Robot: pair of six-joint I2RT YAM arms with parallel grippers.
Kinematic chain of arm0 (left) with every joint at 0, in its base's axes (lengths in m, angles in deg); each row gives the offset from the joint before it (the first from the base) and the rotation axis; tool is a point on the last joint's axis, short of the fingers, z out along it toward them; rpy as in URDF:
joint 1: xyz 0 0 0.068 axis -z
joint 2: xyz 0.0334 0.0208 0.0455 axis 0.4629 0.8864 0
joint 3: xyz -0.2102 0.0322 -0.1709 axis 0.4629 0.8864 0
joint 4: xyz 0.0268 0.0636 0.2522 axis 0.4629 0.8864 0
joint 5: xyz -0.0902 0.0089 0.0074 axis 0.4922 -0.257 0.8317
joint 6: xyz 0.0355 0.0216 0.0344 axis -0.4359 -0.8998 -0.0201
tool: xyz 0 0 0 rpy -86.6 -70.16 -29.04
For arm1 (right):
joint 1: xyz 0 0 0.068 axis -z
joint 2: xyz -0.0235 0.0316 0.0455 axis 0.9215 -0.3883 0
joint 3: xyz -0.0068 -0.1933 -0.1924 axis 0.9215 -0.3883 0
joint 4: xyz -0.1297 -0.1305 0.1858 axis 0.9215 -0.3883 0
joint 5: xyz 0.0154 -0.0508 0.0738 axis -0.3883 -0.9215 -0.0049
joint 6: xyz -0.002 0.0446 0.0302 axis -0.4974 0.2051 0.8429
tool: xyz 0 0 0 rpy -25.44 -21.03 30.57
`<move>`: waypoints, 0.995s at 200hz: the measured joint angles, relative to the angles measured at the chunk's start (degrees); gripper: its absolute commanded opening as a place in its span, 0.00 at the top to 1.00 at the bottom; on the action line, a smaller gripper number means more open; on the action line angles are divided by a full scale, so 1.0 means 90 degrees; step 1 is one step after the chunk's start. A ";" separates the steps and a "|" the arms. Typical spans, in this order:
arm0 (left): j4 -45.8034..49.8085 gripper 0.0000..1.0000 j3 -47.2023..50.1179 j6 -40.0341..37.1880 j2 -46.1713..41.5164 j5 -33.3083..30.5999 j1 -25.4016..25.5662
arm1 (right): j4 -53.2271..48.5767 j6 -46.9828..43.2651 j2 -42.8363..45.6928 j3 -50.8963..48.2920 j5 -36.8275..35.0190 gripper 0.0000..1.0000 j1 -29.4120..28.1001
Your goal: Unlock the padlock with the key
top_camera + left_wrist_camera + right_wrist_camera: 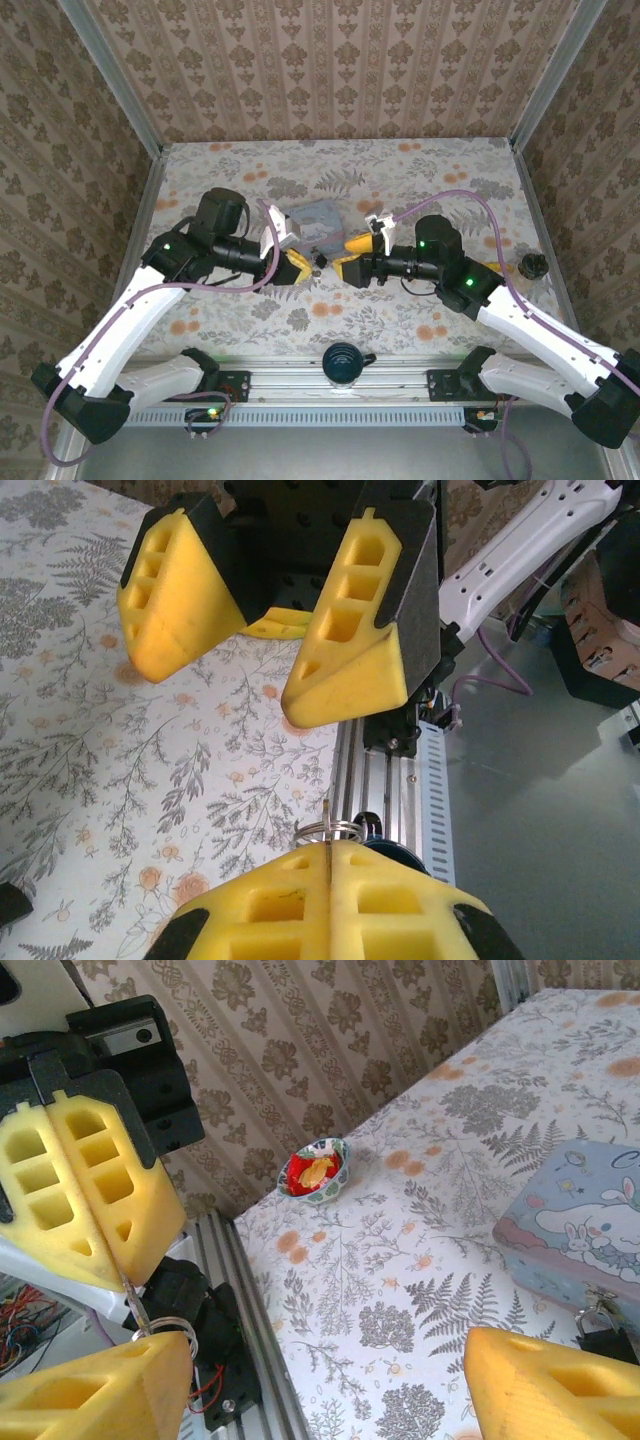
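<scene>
While the padlock sits at the front edge of the pale blue tin, the key is pinched in the fully closed left claw. The right claw gapes wide and empty, facing it. This looks like alignment or a handover; next, the right claw must close on the key.

Light: even, diffuse, from overhead; table bright, colours true. Shadows: soft, faint, no hard edges. Glare: pale sheen on the grey floor past the table's near edge, left wrist view. Focus: top view sharp throughout; left gripper and right gripper slightly soft close to their own lenses; wallpaper mildly blurred, right wrist view
</scene>
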 measured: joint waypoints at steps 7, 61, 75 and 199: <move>-0.0053 1.00 0.0049 0.0017 -0.0027 0.0034 0.0000 | 0.0000 -0.0002 0.0002 0.0000 0.0000 0.29 -0.0034; -0.0192 1.00 0.0272 0.0049 -0.0070 0.0172 -0.0039 | 0.0121 -0.0019 0.0002 0.0000 0.0017 0.33 -0.0287; -0.0211 1.00 0.0299 0.0066 -0.0073 0.0199 -0.0041 | 0.0236 -0.0005 0.0002 0.0000 0.0073 0.38 -0.0301; -0.0857 1.00 0.0554 0.0597 -0.0163 0.0576 -0.0299 | 0.1175 0.0202 -0.0512 0.0000 0.0605 0.58 -0.0663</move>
